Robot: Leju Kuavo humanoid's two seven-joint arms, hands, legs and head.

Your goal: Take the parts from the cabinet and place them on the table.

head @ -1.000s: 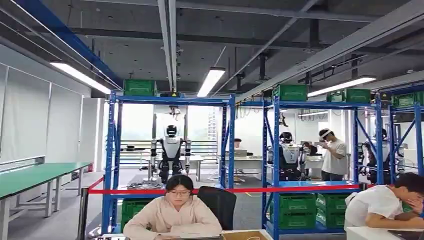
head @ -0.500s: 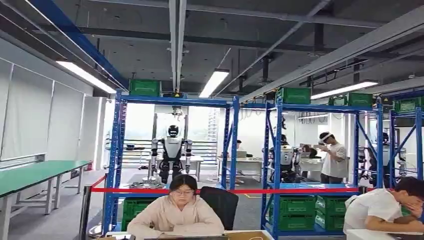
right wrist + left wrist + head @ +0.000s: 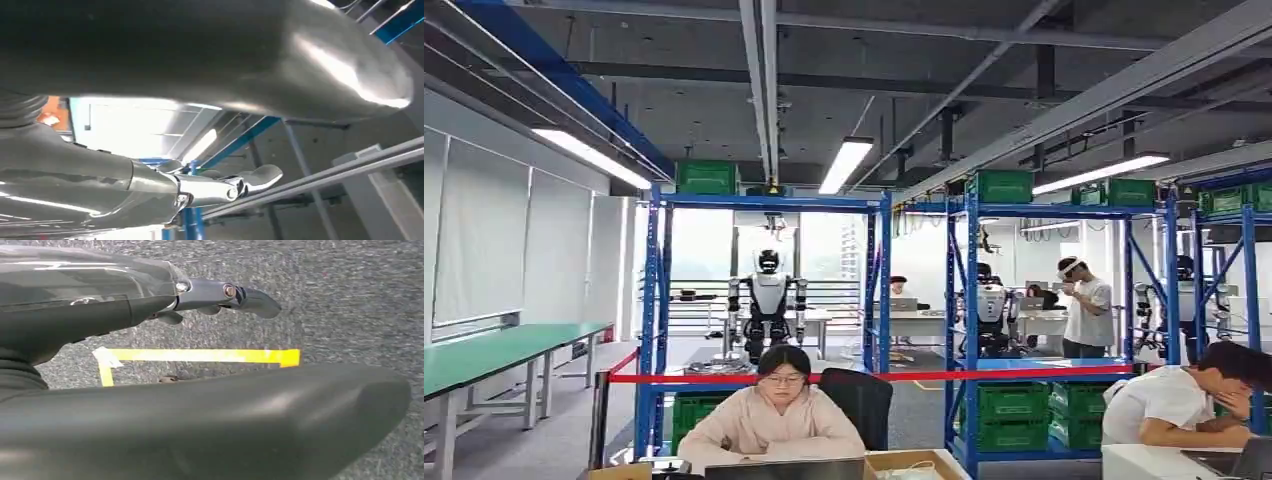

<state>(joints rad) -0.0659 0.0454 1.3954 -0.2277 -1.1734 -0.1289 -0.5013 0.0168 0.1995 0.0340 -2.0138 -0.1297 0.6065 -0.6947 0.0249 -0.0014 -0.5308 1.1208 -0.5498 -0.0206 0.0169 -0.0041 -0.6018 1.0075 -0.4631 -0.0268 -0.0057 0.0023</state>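
Left hand (image 3: 210, 365) and right hand (image 3: 200, 125), fingers extended, holding nothing.

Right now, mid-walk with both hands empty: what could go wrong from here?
1. A seated person and a red barrier tape lie straight ahead, before the blue racks; walking on risks contact.
2. A second person leans at a desk on the right, tightening any turn.
3. The left hand hangs over yellow floor tape and the right hand points at the ceiling, so neither wrist view covers the path ahead.
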